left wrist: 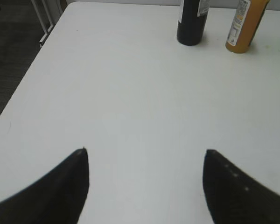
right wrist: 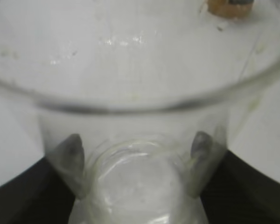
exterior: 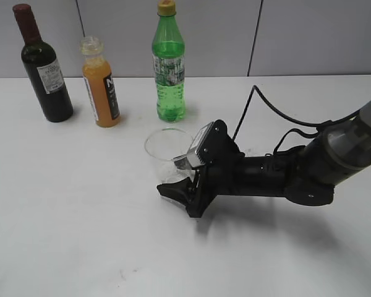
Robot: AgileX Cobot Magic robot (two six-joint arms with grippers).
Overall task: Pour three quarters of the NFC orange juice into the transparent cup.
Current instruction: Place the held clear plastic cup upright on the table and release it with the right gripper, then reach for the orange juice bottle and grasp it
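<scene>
**Right gripper around the cup; juice stands uncapped at the back**

The juice (exterior: 101,83) stands upright, long axis vertical, near the back of the white table (exterior: 80,235), between the wine bottle (exterior: 44,67) and the green bottle (exterior: 168,65). Its black label carries a large white letter that reads as "N"; the rest is too small to read. The body is clear plastic filled with opaque orange liquid, and the ribbed clear neck is open at the top with no cap showing. The wine bottle is dark glass with a red cap and a white label whose print is illegible. The green bottle is translucent plastic with a yellow cap and a patterned label, also unreadable.

The cup (exterior: 168,153) stands upright, mouth up, in front of the green bottle and well apart from the juice. It is thin, clear and slightly tapered.

The right gripper (exterior: 180,179) lies low along the table, reaching in from the right. In the right wrist view its two black fingers (right wrist: 71,156) flank the cup's lower wall on either side, pressed close to it.

The left gripper (left wrist: 144,186) is spread wide over bare table, holding nothing.
</scene>
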